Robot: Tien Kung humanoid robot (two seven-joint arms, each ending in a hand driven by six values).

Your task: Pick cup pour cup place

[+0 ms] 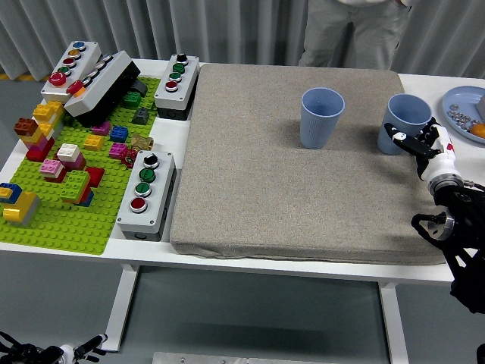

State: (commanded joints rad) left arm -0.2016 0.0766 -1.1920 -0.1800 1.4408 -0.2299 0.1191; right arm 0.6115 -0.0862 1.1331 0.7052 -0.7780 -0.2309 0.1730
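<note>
Right hand (415,142): fingers spread around the near side of the right blue cup (403,123), apparently not yet clamped; contact could not be confirmed. Second blue cup (320,117): upright, well to the hand's left.

Risk, judged: fingertips nudging the light cup could tip or slide it; a loose grasp could slip mid-pour.

Surface: grey fabric mat (265,174) on white table (148,252).

Beyond: person's legs (345,30), grey curtain (227,26).

Grey curtain (227,30) behind white table (174,250)
</note>
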